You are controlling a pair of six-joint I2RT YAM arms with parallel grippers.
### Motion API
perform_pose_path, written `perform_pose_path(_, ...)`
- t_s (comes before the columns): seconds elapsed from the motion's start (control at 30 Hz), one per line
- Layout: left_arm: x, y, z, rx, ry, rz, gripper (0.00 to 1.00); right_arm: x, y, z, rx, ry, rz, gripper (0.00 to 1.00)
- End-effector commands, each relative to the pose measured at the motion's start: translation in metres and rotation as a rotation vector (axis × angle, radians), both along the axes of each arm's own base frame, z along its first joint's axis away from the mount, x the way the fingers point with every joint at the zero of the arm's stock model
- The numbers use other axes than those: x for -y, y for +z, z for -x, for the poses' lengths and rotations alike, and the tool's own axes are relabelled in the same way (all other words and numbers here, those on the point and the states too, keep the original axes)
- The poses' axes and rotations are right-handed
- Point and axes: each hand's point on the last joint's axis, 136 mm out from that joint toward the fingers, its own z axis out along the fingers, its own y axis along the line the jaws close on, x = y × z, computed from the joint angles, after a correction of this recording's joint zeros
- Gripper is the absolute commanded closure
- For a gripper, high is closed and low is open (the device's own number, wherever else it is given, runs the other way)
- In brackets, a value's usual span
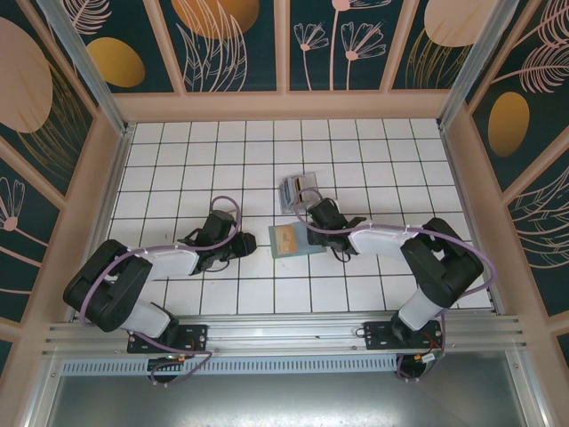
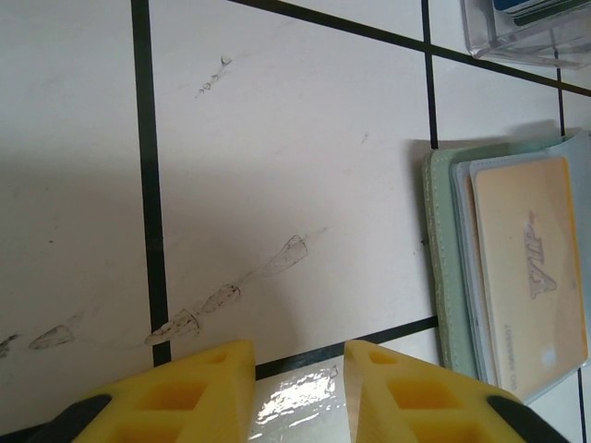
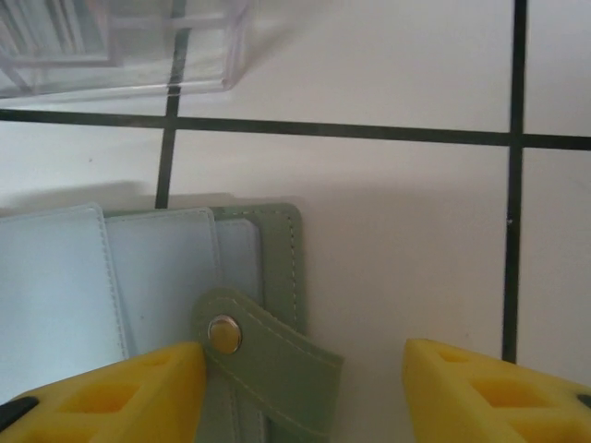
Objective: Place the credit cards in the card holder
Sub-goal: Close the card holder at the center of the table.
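The grey-green card holder [image 1: 290,238] lies open on the tiles between my two grippers. A tan credit card [image 2: 531,277] lies on its pale blue inner sleeves [image 3: 55,286]. The holder's strap with a metal snap [image 3: 263,351] points right, between my right gripper's fingers. My right gripper [image 3: 300,392] is open and straddles that strap at the holder's edge [image 3: 282,258], near the top right corner [image 1: 311,218]. To the left of the holder [image 2: 443,268], my left gripper [image 2: 297,388] is open over bare tile, nothing between its fingers. Other cards [image 2: 531,9] stand in a clear box.
The clear plastic box [image 1: 299,189] stands just beyond the card holder, close to my right gripper; its wall [image 3: 120,55] shows in the right wrist view. Grey scuff marks [image 2: 222,300] cross the tile ahead of my left gripper. Wooden walls [image 1: 284,105] ring the tiled floor.
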Motion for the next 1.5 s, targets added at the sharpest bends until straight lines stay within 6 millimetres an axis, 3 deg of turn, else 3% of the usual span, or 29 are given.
perform_pose_path(0.0,0.008,-0.015,0.024,-0.102,-0.063,0.032,0.67,0.016,0.005,-0.009,0.053,-0.072,0.075,0.43)
perform_pose_path(0.23,0.012,-0.017,0.021,-0.106,-0.067,0.037,0.69,0.029,0.021,-0.013,0.135,-0.145,0.037,0.57)
perform_pose_path(0.4,0.014,-0.016,0.020,-0.108,-0.062,0.048,0.69,0.038,0.022,-0.018,0.133,-0.176,0.030,0.68)
perform_pose_path(0.57,0.017,-0.013,0.019,-0.102,-0.059,0.065,0.70,0.034,0.020,-0.018,0.102,-0.164,-0.026,0.81)
perform_pose_path(0.7,0.028,-0.008,0.018,-0.090,-0.079,0.099,0.73,0.022,0.027,-0.014,0.091,-0.126,-0.131,1.00)
perform_pose_path(1.03,0.064,0.008,0.012,-0.086,-0.126,0.267,0.67,-0.025,0.039,0.006,0.039,0.078,-0.463,1.00)
perform_pose_path(1.3,0.072,0.007,0.011,-0.097,-0.143,0.295,0.62,-0.044,0.032,0.022,-0.014,0.141,-0.608,1.00)
perform_pose_path(1.37,0.072,0.004,0.011,-0.102,-0.141,0.291,0.64,-0.048,0.031,0.024,-0.024,0.148,-0.631,1.00)
perform_pose_path(1.47,0.070,0.002,0.010,-0.103,-0.133,0.278,0.78,-0.052,0.029,0.025,-0.036,0.157,-0.652,1.00)
